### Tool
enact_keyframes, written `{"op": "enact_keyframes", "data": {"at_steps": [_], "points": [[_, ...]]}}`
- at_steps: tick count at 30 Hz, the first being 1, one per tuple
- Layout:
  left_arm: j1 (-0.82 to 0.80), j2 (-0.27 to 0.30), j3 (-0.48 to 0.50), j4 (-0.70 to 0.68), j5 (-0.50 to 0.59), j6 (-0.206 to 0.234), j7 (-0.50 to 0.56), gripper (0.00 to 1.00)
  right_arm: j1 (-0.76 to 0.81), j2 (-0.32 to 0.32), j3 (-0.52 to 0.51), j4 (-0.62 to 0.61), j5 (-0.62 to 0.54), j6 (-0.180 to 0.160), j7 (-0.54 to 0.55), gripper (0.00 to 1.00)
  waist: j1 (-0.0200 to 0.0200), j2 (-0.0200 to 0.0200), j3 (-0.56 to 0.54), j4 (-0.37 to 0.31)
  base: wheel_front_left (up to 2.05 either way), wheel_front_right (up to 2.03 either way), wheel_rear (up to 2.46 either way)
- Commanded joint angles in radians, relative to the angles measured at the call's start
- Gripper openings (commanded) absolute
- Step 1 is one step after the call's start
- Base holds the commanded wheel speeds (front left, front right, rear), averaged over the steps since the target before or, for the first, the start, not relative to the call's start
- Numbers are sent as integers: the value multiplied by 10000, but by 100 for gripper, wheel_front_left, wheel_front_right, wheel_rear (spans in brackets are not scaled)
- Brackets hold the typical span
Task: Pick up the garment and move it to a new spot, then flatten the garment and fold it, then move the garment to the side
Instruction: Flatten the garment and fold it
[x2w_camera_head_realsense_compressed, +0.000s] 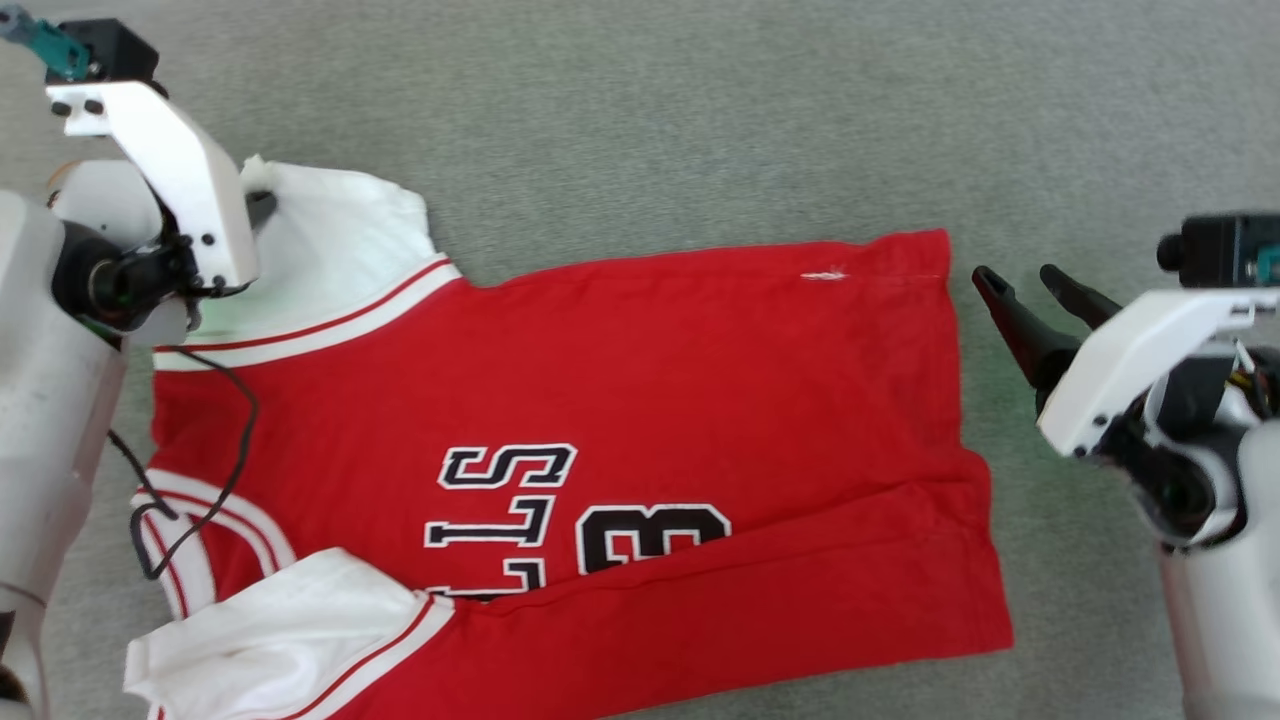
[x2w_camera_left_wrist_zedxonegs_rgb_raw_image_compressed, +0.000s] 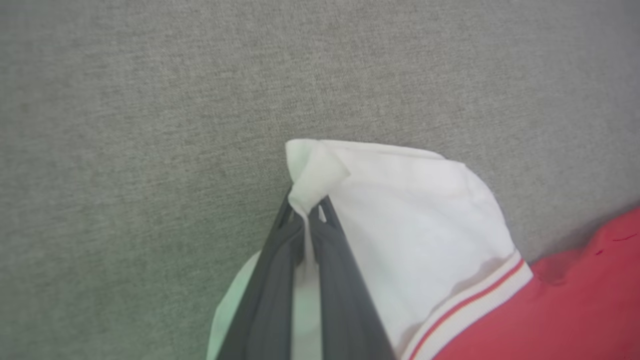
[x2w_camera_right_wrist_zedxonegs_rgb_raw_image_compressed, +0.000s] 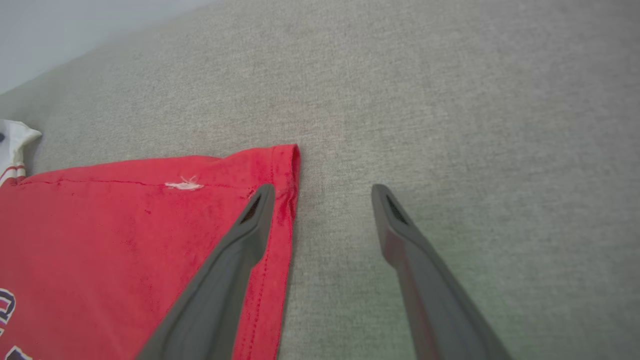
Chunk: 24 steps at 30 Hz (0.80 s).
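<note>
Two grippers: left gripper (x2w_camera_left_wrist_zedxonegs_rgb_raw_image_compressed: 307, 206) pinched tight on garment (x2w_camera_head_realsense_compressed: 650, 350) sleeve (x2w_camera_left_wrist_zedxonegs_rgb_raw_image_compressed: 410, 210) tip; right gripper (x2w_camera_right_wrist_zedxonegs_rgb_raw_image_compressed: 323, 192) spread wide, empty, hem (x2w_camera_right_wrist_zedxonegs_rgb_raw_image_compressed: 289, 170) by one finger.

Bright, even light; soft shadows, slightly blurred.

Only readable stuff is on the front of the garment (x2w_camera_head_realsense_compressed: 700, 380): black, white-outlined letters (x2w_camera_head_realsense_compressed: 500, 510) lying sideways, ending "LLS", plus a number (x2w_camera_head_realsense_compressed: 655, 535), a 3, possibly more digits under the fold.
</note>
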<state>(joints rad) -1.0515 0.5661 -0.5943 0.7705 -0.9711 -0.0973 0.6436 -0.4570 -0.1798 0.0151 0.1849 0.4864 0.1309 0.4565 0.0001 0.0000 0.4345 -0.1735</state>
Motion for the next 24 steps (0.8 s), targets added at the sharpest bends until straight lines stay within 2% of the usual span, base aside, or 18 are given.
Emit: {"op": "enact_keyframes", "data": {"at_steps": [1, 5, 14, 15, 16, 17, 18, 24], "points": [[-179, -78, 3, -4, 45, -42, -118, 0, -411, -90, -43, 290, 141, -4, 522, 100, -1, 0, -90, 275, 0, 0, 0], [-431, -372, -58, -207, 79, -123, -428, 0, -1456, -253, -205, 1100, 229, -4, 2171, 100, -1, 0, -72, 738, 0, 0, 0], [-657, -710, -314, -589, 120, -241, -721, 0, -2588, -61, -137, 2894, -511, -4, 4315, 100, -1, 0, 105, 1333, 0, 0, 0], [-652, -722, -329, -611, 109, -255, -757, 0, -2607, -13, -108, 3056, -574, -4, 4456, 80, -1, 0, 119, 1359, 0, 0, 0], [-651, -733, -342, -629, 92, -269, -773, 0, -2617, 34, -74, 3222, -607, -2, 4652, 42, -1, 0, 131, 1380, 0, 0, 0], [-643, -738, -355, -638, 72, -266, -793, 0, -2641, 66, -22, 3315, -650, -2, 4740, 18, -1, 0, 138, 1399, 0, 0, 0], [-621, -740, -368, -632, 50, -277, -832, 0, -2657, 95, -23, 3367, -642, -2, 4751, 0, -1, 0, 137, 1416, 0, 0, 0], [-354, -830, -337, -575, -190, -318, -1106, 0, -2833, -139, 53, 3262, -710, -2, 4498, 0, -1, 0, -113, 1499, 0, 0, 0]]}}
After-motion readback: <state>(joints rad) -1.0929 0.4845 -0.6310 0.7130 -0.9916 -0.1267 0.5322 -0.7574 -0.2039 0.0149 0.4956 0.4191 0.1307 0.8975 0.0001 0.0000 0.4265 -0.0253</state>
